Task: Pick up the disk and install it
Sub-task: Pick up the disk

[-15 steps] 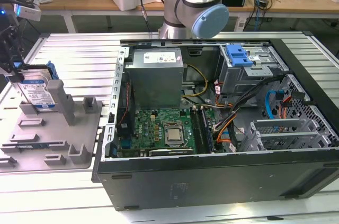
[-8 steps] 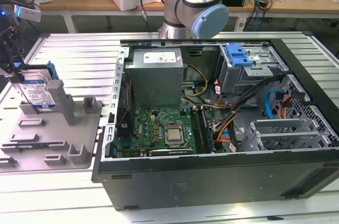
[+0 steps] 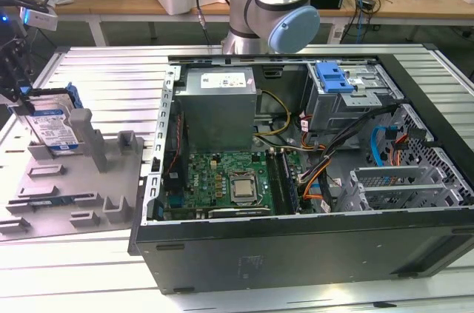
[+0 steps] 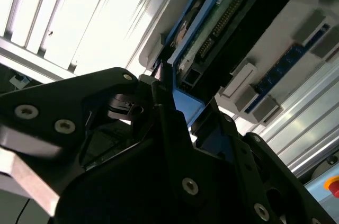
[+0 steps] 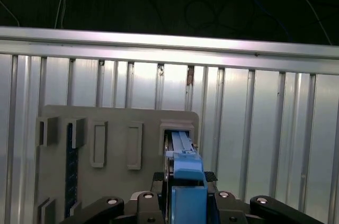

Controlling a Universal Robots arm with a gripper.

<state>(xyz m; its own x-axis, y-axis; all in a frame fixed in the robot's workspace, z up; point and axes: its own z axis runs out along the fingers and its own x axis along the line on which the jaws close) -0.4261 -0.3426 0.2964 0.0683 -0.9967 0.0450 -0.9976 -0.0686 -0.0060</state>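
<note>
The disk [image 3: 53, 126] stands on edge in a slot of the grey holder plate [image 3: 81, 180] at the exterior view's left. It is a silver drive with a white-and-blue label in a blue carrier frame. My gripper [image 3: 22, 102] comes down on its upper end and is shut on the blue frame. In the first wrist view the blue frame edge [image 5: 184, 166] runs up between my fingers [image 5: 159, 181] from the plate's slot. The second wrist view shows the disk's underside with its green board [image 4: 220, 28], and the gripper [image 4: 177, 102] clamped on the blue frame.
An open computer case [image 3: 311, 246] lies to the right of the plate, with motherboard, power supply and cables exposed. A blue caddy [image 3: 333, 76] sits on the drive cage at its far side. The arm's base [image 3: 270, 9] stands behind the case. The table is ribbed aluminium [image 5: 254, 128].
</note>
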